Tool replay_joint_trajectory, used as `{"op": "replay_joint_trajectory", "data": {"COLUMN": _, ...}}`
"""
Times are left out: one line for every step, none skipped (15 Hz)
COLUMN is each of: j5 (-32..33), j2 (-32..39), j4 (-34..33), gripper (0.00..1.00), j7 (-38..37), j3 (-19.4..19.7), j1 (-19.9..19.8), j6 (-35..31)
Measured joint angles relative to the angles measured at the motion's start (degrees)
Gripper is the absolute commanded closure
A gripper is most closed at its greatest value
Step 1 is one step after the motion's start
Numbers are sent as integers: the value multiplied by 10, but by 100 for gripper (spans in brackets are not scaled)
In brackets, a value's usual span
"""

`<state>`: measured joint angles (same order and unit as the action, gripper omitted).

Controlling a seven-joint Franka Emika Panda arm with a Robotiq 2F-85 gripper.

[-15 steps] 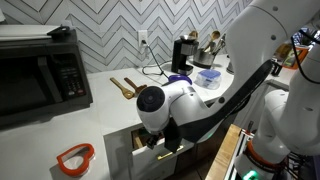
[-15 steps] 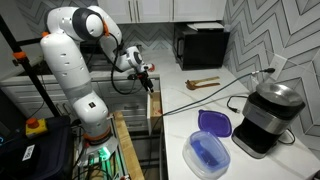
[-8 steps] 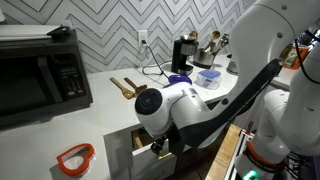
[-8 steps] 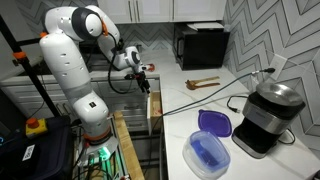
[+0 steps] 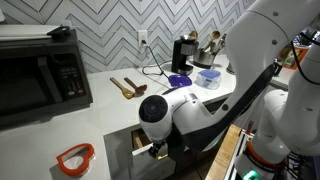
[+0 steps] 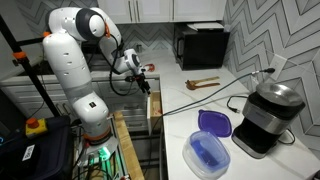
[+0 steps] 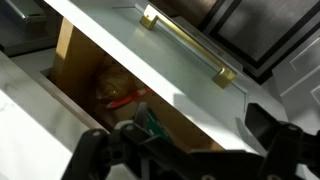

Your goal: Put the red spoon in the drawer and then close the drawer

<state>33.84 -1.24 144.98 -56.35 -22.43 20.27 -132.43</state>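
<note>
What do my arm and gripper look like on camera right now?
The glossy white arm has rounded, bulbous segments with dark bands at the joints. A thin black cable loops beneath its wrist. The black gripper is compact; in the wrist view its two fingers look dark, blocky and blurred. No markings are legible.

The drawer stands open below the bench edge, leaving a long slot behind its white front. Blurred clutter lies inside the drawer near its middle. The hand hangs close over the drawer front, and the room above most of the drawer is clear.
</note>
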Motion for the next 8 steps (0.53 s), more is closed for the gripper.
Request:
{"op": "replay_joint_trajectory", "data": {"j5": 11, "j2": 2, "j4": 1, "gripper": 0, "j7": -12, "j3": 0, "j1": 0, "j6": -4}}
{"op": "replay_joint_trajectory", "data": {"j5": 23, "j2": 4, "j4": 2, "gripper": 0, "j7": -24, "j3": 0, "j1": 0, "j6": -7}}
{"op": "replay_joint_trajectory", "data": {"j5": 38, "j2": 5, "j4": 3, "gripper": 0, "j7": -37, "j3": 0, "j1": 0, "j6": -7}}
{"op": "replay_joint_trajectory", "data": {"j5": 54, "j2": 7, "j4": 3, "gripper": 0, "j7": -50, "j3": 1, "j1": 0, "j6": -7}}
{"op": "replay_joint_trajectory", "data": {"j5": 70, "j2": 8, "j4": 3, "gripper": 0, "j7": -63, "j3": 1, "j1": 0, "j6": -7}}
{"op": "replay_joint_trajectory", "data": {"j5": 84, "j2": 9, "j4": 3, "gripper": 0, "j7": -75, "j3": 1, "j1": 0, "j6": -7}}
{"op": "replay_joint_trajectory", "data": {"j5": 97, "j2": 10, "j4": 4, "gripper": 0, "j7": -86, "j3": 1, "j1": 0, "j6": -7}}
{"op": "replay_joint_trajectory", "data": {"j5": 108, "j2": 11, "j4": 4, "gripper": 0, "j7": -96, "j3": 1, "j1": 0, "j6": -7}}
